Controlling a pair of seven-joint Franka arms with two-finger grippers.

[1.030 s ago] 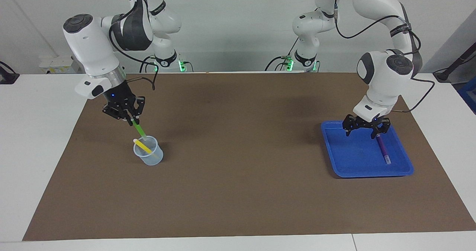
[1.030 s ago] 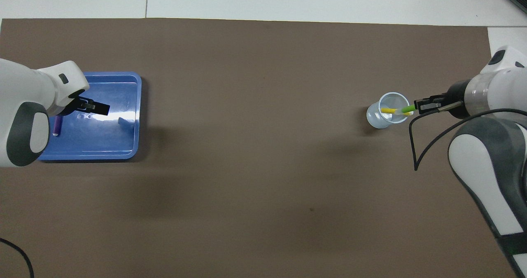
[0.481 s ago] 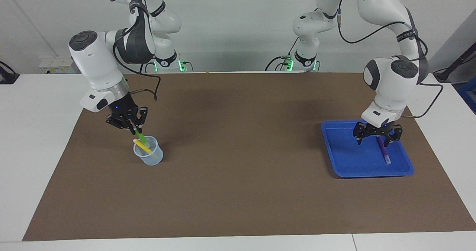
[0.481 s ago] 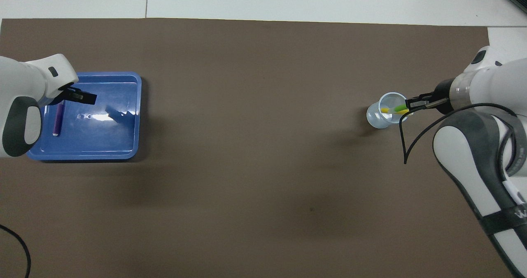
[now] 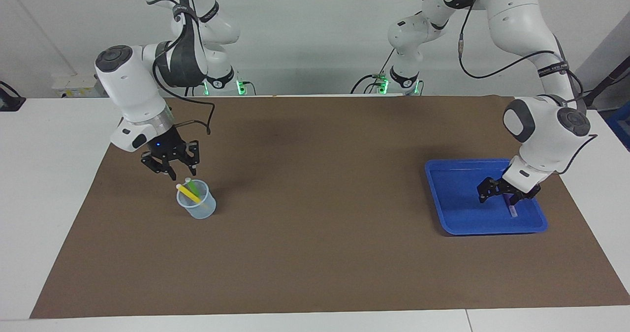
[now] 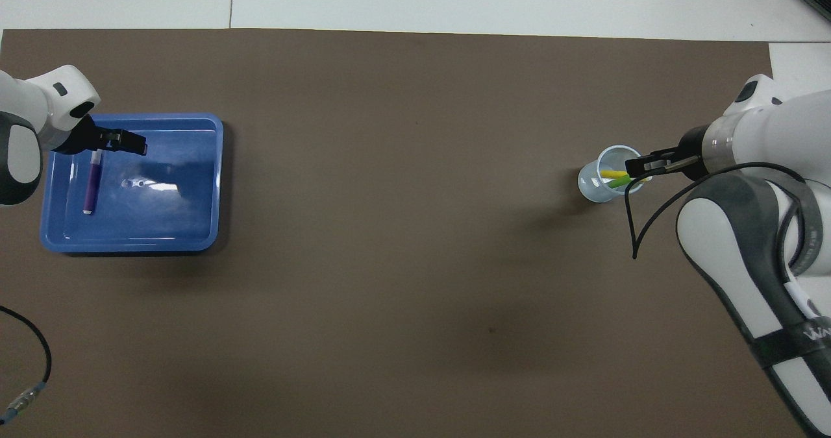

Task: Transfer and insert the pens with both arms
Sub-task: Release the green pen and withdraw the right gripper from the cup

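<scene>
A clear plastic cup (image 5: pixel 197 205) (image 6: pixel 607 182) stands toward the right arm's end of the table. The yellow pen (image 5: pixel 188 193) (image 6: pixel 610 174) and the green pen (image 5: pixel 193 187) (image 6: pixel 620 182) lean inside it. Just above its rim, my right gripper (image 5: pixel 183 170) (image 6: pixel 639 164) is open and holds nothing. The purple pen (image 5: pixel 512 210) (image 6: pixel 91 188) lies in the blue tray (image 5: pixel 443 209) (image 6: pixel 195 185) toward the left arm's end. My left gripper (image 5: pixel 504 198) (image 6: pixel 107 146) is above the tray, open, over the end of that pen farther from the robots.
A brown mat (image 5: pixel 315 233) covers most of the white table (image 5: pixel 49 184). The left arm's black cable hangs above the mat. The right arm's black cable (image 6: pixel 639 230) loops beside the cup.
My right gripper has opened and let the green pen drop into the cup. My left gripper has come down toward the tray over the purple pen, still open.
</scene>
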